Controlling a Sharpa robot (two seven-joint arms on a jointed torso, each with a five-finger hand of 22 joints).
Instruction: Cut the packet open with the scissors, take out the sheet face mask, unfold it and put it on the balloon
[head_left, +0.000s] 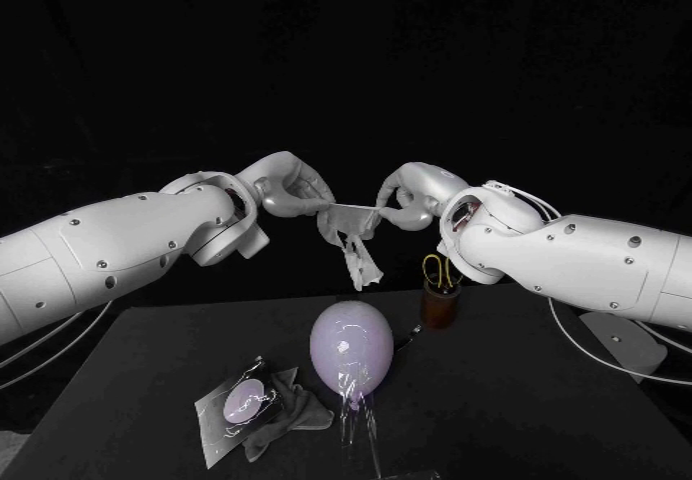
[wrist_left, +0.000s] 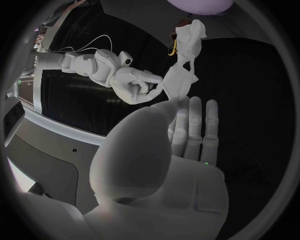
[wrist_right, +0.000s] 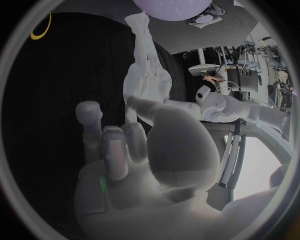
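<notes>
A white sheet face mask (head_left: 351, 237) hangs crumpled in the air between my two hands, well above the table. My left hand (head_left: 293, 188) pinches its upper left edge and my right hand (head_left: 401, 198) pinches its upper right edge. In the left wrist view the mask (wrist_left: 185, 55) dangles from my fingertips (wrist_left: 181, 107) with the right hand (wrist_left: 139, 85) gripping its other side. The right wrist view shows the mask (wrist_right: 145, 75) stretched past my fingers (wrist_right: 115, 150). A pale lilac balloon (head_left: 351, 346) stands on the table below the mask. The cut packet (head_left: 245, 405) lies to the balloon's left.
Yellow-handled scissors (head_left: 437, 272) stand in a brown holder (head_left: 438, 308) behind the balloon to its right. A clear stand (head_left: 359, 430) holds the balloon near the table's front. The black table (head_left: 548, 420) has bare room at the right.
</notes>
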